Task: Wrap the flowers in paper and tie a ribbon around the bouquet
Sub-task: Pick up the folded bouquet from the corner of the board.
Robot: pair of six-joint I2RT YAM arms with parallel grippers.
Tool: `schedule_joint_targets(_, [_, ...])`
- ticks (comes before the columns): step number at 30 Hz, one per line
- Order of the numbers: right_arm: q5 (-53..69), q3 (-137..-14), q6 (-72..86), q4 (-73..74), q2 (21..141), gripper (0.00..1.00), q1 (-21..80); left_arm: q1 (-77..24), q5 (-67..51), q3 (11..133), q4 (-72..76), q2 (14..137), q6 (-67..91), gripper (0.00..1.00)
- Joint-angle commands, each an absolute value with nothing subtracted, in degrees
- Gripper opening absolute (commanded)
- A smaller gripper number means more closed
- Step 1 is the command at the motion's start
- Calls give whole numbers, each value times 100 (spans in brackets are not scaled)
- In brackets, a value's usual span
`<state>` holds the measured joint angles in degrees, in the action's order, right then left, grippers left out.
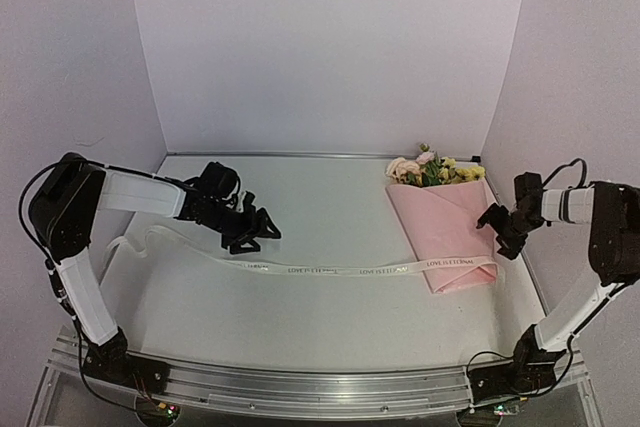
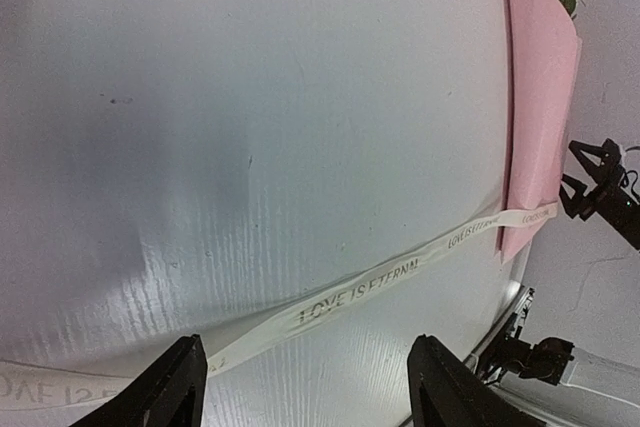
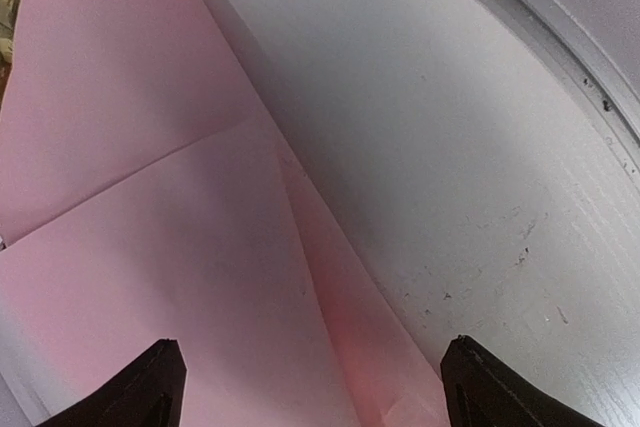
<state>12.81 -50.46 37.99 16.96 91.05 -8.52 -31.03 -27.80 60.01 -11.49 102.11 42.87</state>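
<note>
Item 1: we record a folded cone of pink tissue paper (image 1: 447, 232) at 3 o'clock on the white table (image 1: 330, 197). Its pale pink and yellow blooms (image 1: 432, 169) point to 12.
Item 2: cream lettered ribbon (image 1: 320, 269), running 9 to 3 and crossing the cone's lower end.
Item 3: left gripper (image 1: 252, 239), fingers apart, empty, just beside the ribbon.
Item 4: right gripper (image 1: 495, 235), fingers wide, empty, at the cone's 3 o'clock edge.
</note>
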Motion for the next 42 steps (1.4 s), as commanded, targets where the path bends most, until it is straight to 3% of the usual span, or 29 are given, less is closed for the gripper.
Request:
schedule_joint_targets(1, [1545,-5143,3633,1485,9342,91,-998,-3225,-3270,6301,-726,10354,4443,70])
schedule_joint_targets(8, [1782,-5097,3507,1408,9535,88,-1099,-3471,-3528,6628,-705,10731,4397,70])
schedule_joint_targets(14, [2239,-5223,3468,1375,9643,77,-1104,-3601,-3929,6938,-470,11147,4594,70])
schedule_joint_targets(16, [2327,-5249,3454,1357,9717,71,-1100,-3706,-3941,7144,-556,11287,4527,70])
schedule_joint_targets(22, [2659,-5214,3526,1211,9808,41,-1101,-3958,-3960,7747,-516,11861,4523,69])
schedule_joint_targets(27, [2867,-5159,3609,1101,9785,24,-1087,-4060,-4036,8228,-192,12346,4574,69])
schedule_joint_targets(34, [2798,-5075,3826,966,9748,12,-871,-4269,-4091,9196,-57,13199,4591,69])
schedule_joint_targets(42, [2472,-5045,4284,912,9634,6,-546,-4614,-4158,9715,-342,13786,4733,68])
